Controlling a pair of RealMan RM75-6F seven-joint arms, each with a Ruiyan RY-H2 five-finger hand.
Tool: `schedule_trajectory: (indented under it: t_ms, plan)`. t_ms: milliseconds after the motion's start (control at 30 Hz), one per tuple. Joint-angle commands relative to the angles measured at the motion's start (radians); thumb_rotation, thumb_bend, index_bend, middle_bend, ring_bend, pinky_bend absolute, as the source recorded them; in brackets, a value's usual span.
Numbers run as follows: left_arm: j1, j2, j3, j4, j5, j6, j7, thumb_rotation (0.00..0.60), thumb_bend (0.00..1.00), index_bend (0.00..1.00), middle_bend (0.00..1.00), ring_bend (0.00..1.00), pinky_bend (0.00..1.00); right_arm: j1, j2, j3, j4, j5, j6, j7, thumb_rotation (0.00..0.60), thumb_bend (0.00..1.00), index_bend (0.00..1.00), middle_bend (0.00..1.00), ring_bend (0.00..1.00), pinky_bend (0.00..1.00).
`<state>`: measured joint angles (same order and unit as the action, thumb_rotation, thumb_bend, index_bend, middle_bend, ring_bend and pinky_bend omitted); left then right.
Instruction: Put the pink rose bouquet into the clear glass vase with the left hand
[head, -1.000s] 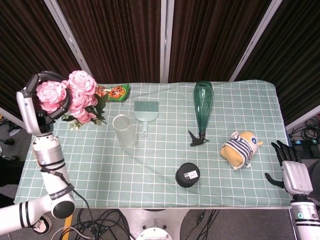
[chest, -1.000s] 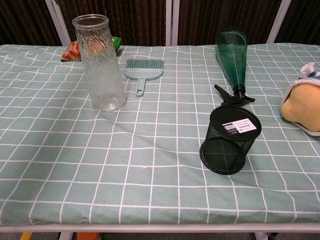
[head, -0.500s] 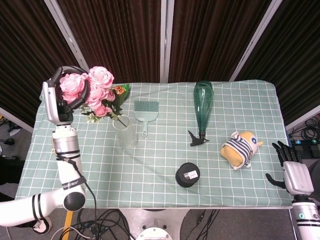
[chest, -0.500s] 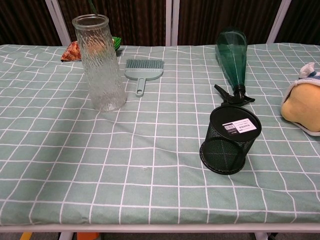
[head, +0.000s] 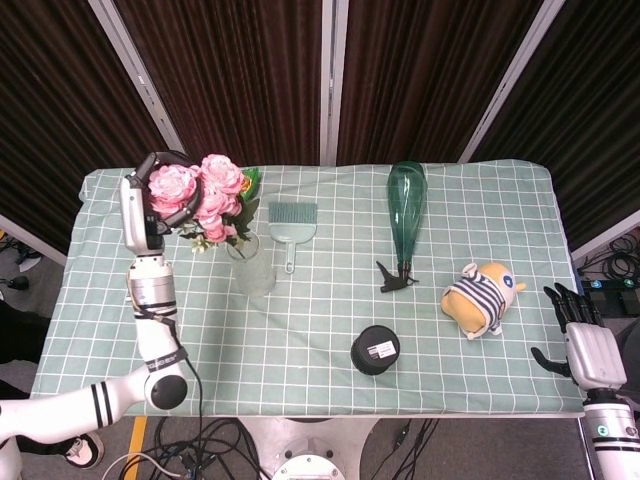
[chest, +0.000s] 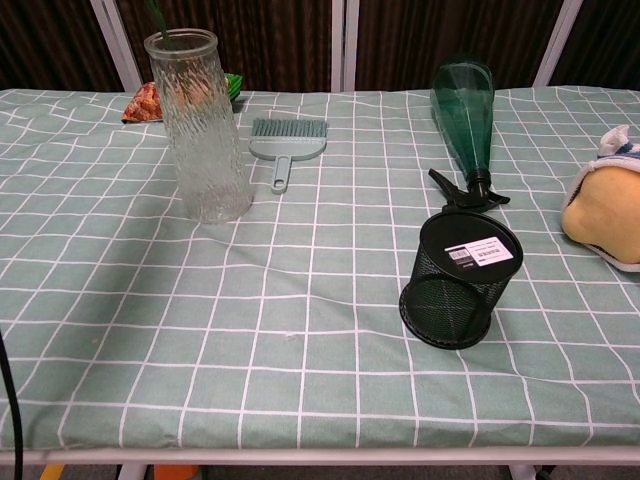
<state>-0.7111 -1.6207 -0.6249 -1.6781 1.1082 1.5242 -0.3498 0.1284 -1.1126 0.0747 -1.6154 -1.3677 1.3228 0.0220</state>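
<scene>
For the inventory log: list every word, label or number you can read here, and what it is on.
No text is legible.
White label on the black mesh pen cup: printed lines and what looks like a barcode, too small to read.
Orange-and-green snack packet behind the glass vase: printing too blurred to read.

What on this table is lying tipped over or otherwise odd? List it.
The green spray bottle lies flat on its side, trigger toward the table's front edge. The striped plush toy is also lying down. The black mesh cup stands upright, as does the glass vase. Nothing looks spilled or broken.
</scene>
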Motion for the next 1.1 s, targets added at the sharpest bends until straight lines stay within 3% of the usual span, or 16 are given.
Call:
schedule_trajectory:
  t_ms: [33,133,200,300,733,933,1100]
  plan:
    - [0.015,0.010,0.032,-0.002,0.011,-0.040,-0.026,0.600,0.27,0.40,0.41,0.42,0.61,-0.001,0.001,0.001,0.000,0.002,0.000,-0.001,0.600,0.14,0.02,0.00,0.00,0.00]
    - [0.029,0.027,0.073,0.017,0.066,-0.078,-0.092,0.600,0.19,0.20,0.25,0.26,0.46,0.000,0.003,0.001,-0.001,0.008,-0.004,-0.002,0.600,0.14,0.02,0.00,0.00,0.00]
    - [0.035,0.037,0.079,0.026,0.062,-0.101,-0.110,0.600,0.15,0.13,0.15,0.17,0.36,0.001,0.003,0.001,-0.002,0.008,-0.006,-0.003,0.600,0.14,0.02,0.00,0.00,0.00]
    - [0.042,0.046,0.067,0.023,0.049,-0.116,-0.135,0.600,0.12,0.11,0.08,0.10,0.27,0.000,0.004,0.001,-0.004,0.008,-0.005,-0.003,0.600,0.14,0.02,0.00,0.00,0.00]
    - [0.139,0.167,0.082,-0.091,0.078,-0.104,-0.134,0.600,0.09,0.11,0.07,0.09,0.24,-0.003,0.012,0.002,-0.012,0.004,0.004,-0.002,0.600,0.14,0.02,0.00,0.00,0.00]
    - [0.267,0.283,0.174,-0.100,0.142,-0.062,-0.130,0.600,0.10,0.13,0.08,0.07,0.24,-0.015,0.028,0.003,-0.017,-0.004,0.026,0.010,0.600,0.14,0.03,0.00,0.00,0.00]
    - [0.393,0.406,0.302,-0.118,0.207,-0.058,-0.148,0.600,0.11,0.17,0.09,0.08,0.24,-0.029,0.044,0.006,-0.024,-0.012,0.056,0.020,0.600,0.14,0.03,0.00,0.00,0.00]
